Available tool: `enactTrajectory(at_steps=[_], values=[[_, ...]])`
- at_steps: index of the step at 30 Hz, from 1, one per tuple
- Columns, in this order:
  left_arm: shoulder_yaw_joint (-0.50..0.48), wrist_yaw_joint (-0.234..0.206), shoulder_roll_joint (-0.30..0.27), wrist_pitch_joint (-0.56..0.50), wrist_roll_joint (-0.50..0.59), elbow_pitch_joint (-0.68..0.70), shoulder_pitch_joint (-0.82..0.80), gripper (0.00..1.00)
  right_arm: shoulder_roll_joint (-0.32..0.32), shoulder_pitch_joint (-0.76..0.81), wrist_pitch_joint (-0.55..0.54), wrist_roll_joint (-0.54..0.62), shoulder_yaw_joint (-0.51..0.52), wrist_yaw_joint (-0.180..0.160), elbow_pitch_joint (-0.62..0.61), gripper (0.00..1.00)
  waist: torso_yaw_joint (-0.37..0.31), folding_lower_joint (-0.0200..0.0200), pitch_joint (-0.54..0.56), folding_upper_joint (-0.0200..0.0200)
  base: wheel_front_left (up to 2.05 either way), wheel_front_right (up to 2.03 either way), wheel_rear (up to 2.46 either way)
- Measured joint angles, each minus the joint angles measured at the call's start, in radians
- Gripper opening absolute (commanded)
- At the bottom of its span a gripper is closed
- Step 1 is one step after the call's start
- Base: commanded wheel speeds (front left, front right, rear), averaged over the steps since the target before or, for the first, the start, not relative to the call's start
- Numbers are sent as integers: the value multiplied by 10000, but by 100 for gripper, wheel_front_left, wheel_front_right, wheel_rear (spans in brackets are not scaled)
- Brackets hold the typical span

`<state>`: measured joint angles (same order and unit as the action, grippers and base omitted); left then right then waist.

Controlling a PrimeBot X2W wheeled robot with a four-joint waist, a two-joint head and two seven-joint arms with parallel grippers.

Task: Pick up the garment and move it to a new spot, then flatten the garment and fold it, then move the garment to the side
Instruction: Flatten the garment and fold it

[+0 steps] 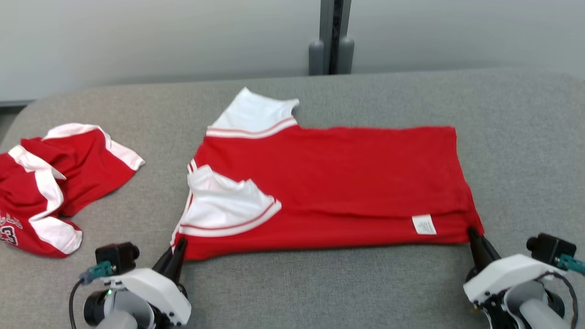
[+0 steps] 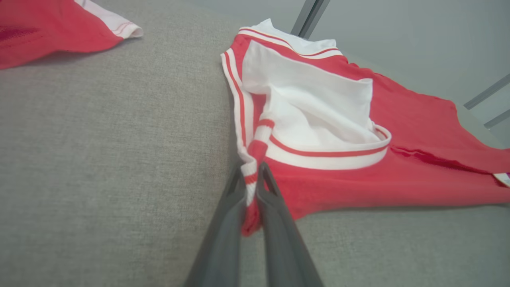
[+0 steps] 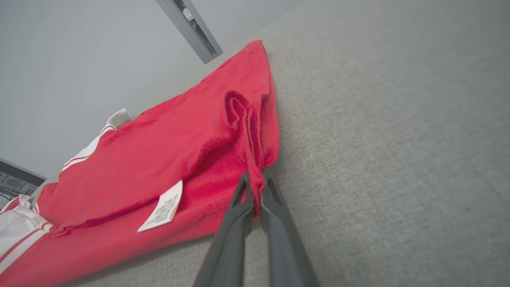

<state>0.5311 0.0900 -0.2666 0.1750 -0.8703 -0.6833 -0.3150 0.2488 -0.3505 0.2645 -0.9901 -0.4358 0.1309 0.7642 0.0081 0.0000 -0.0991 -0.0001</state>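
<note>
I have the grey, cloth-covered tabletop across the whole head view, with a pale wall behind it and a grey post rising past its far edge. The garment, a red shirt with white sleeves trimmed in red stripes, lies spread flat over the middle of the tabletop. Its length runs side to side, with the sleeve end toward my left and the hem toward my right. A second garment, also red and white, sits crumpled at the far left, well apart from the shirt, with part of a dark number showing on its near edge. The left gripper is at the shirt's near-left corner. In the left wrist view its two dark fingers are pressed together with the striped white-and-red edge pinched between them. The right gripper is at the near-right corner, likewise closed tight on the red hem corner, and in the right wrist view a ridge of cloth runs up into its fingers. One white sleeve is folded in over the red body near the left gripper, while the other pokes out at the far side. A small white care label lies on the red cloth near the front edge, just left of the right gripper.
</note>
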Motion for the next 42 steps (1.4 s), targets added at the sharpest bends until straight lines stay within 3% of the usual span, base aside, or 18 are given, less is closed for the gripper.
enactTrajectory(at_steps=[10,23,30,36,37,38,39,42], values=[[203,-401,-401,-255,-29,1248,1387,0,405,990,0,-537,-270,0,-382,0,120,0,1133,0,0,0,0],[334,-1250,-686,-708,-138,3124,2715,0,709,2029,0,-652,65,0,-1009,0,347,0,1275,0,0,0,0],[357,-1411,-736,-838,-211,3394,2964,0,688,2194,0,-481,155,0,-941,0,355,0,1296,0,0,0,0],[378,-1415,-694,-834,-293,3373,3029,0,635,2272,0,-382,303,0,-846,25,395,0,1272,0,0,0,0],[384,-1432,-679,-834,-293,3369,3029,9,627,2284,0,-372,309,0,-823,40,393,0,1271,0,0,0,0],[391,-1434,-675,-834,-293,3352,3029,45,623,2284,0,-345,324,0,-798,65,390,0,1269,0,0,0,0],[395,-1434,-675,-838,-295,3325,3029,100,623,2284,0,-309,330,0,-782,100,385,0,1268,0,0,0,0],[401,-1440,-677,-853,-309,3262,3027,100,591,2283,0,-291,345,0,-750,100,371,0,1274,0,0,0,0]])
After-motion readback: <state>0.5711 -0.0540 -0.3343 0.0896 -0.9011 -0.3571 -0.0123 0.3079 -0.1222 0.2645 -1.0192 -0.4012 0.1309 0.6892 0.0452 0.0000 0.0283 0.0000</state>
